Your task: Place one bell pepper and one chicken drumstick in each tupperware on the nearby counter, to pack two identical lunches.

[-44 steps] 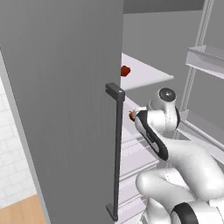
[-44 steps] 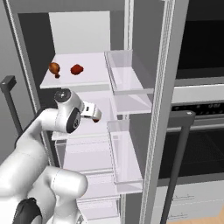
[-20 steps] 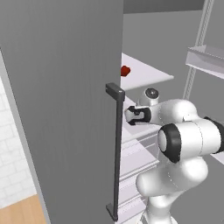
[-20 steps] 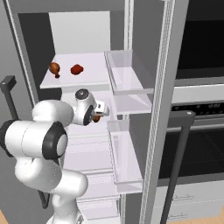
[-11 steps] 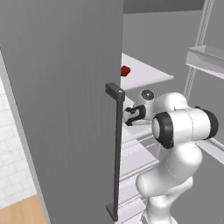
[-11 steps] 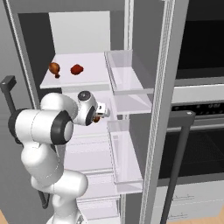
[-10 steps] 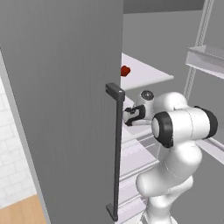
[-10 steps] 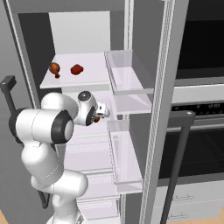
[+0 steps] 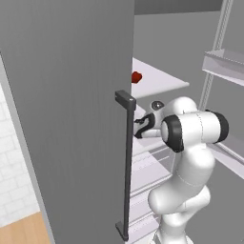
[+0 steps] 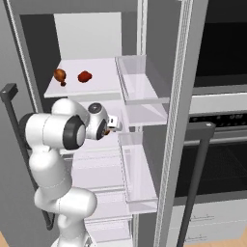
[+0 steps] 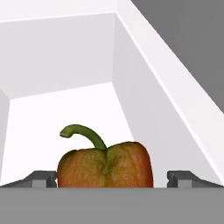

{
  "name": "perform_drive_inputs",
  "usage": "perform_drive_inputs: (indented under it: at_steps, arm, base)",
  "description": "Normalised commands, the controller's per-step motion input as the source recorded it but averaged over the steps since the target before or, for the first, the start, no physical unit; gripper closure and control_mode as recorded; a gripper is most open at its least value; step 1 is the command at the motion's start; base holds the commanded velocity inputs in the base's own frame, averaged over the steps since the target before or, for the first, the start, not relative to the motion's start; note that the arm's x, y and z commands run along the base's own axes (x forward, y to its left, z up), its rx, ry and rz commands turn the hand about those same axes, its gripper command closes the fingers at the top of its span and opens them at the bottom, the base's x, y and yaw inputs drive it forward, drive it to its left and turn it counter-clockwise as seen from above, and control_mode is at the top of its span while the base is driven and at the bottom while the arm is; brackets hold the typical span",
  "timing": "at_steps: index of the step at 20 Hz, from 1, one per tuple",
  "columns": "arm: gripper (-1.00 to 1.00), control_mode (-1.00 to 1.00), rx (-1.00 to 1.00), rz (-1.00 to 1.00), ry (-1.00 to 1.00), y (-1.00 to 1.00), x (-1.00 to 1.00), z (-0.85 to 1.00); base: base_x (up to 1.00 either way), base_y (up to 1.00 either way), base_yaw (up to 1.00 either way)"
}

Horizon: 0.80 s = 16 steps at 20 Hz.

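One bell pepper (image 11: 105, 165) sits between the spread pincer (image 11: 111, 178) fingertips.

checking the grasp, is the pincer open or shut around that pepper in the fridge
Open. In the hand view the two fingertips stand wide apart on either side of the bell pepper, with gaps between them and its skin, so the pincer has not closed.

Red bell pepper (image 9: 137, 76) on fridge shelf (image 9: 159, 83); gripper (image 9: 141, 127) below it (by door handle (image 9: 126, 162)).
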Motion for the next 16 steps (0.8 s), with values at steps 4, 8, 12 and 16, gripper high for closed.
perform_drive_inputs:
  at_steps: [4,8,12,16]
  arm:
    - [1.0,-1.0,0.0,0.0,0.04,0.01,0.06,-0.17]
    - [1.0,-1.0,0.0,0.0,0.02,0.0,0.03,0.0]
    - [1.0,-1.0,0.0,0.0,0.0,0.0,0.0,0.0]
    - [1.0,-1.0,0.0,0.0,-0.06,0.0,-0.39,0.01]
  base:
    - [0.0,0.0,0.0]
    - [0.0,0.0,0.0]
    - [0.0,0.0,0.0]
    - [0.0,0.0,0.0]
